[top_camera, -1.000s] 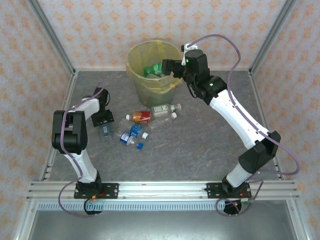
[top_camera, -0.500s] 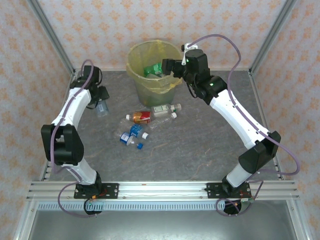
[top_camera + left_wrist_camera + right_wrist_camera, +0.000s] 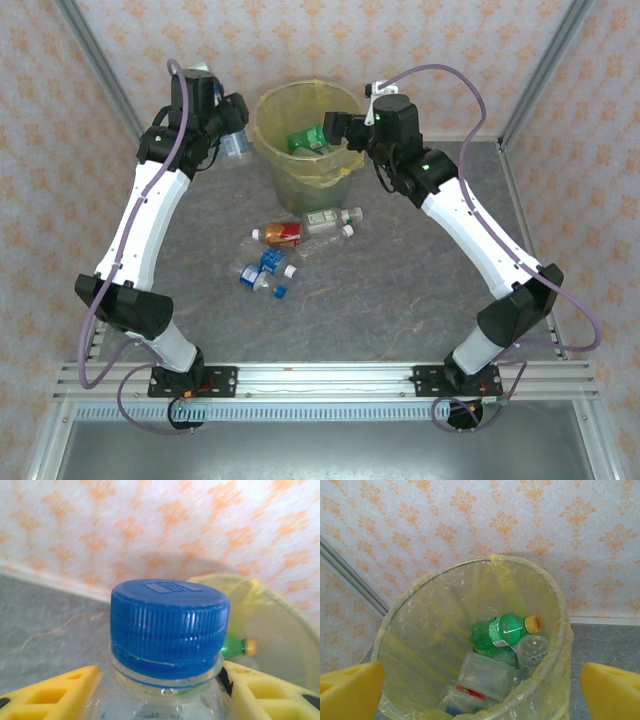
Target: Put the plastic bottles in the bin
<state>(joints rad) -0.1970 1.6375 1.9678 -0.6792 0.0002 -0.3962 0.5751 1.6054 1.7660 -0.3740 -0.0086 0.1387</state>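
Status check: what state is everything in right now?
left claw: shut on blue-capped bottle
right claw: open, over bin
blue-capped bottle: capped, held aloft
bin: upright, partly filled
green bottle: capped, lying in bin
table bottles: lying clustered

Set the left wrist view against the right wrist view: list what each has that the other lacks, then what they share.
Left wrist: a blue-capped clear bottle clamped between the yellow fingers of the left end effector. Right wrist: the open right end effector facing into the yellow-lined bin, clear bottles piled at its bottom. Shared: that bin, the green bottle with an orange cap inside it, the patterned wall.
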